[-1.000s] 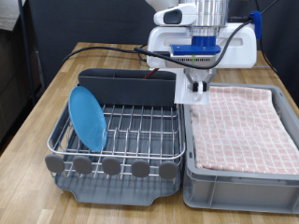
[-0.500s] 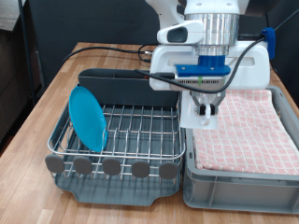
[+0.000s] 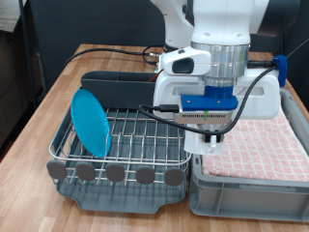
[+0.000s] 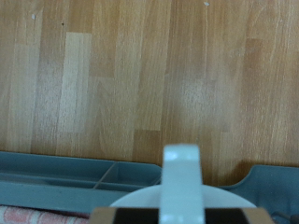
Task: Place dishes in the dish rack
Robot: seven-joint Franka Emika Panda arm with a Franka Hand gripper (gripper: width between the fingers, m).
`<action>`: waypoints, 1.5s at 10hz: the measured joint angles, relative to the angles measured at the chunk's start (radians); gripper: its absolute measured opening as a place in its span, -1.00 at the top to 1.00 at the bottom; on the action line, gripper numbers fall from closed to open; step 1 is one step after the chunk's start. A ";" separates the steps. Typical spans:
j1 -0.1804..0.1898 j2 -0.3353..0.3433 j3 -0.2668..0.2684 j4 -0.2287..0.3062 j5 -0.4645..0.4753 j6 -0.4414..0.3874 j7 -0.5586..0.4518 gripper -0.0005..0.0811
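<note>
Arm hanging over the grey bin beside the dish rack, something white at its fingers.

Taking the dish rack as the landmark: the gripper hangs just off its side toward the exterior view's right, over the near corner of the grey bin lined with the pink checkered cloth. A white object, likely the mug, sits at the fingers; they are clamped on it. In the wrist view a white rounded rim shows low against the wooden table. Inside the rack, the light-blue plate stands on edge at the end toward the exterior view's left. Behind the wire grid rises the tall grey utensil compartment.
</note>
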 joint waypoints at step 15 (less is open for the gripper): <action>-0.043 0.068 -0.024 0.009 0.025 0.035 -0.049 0.81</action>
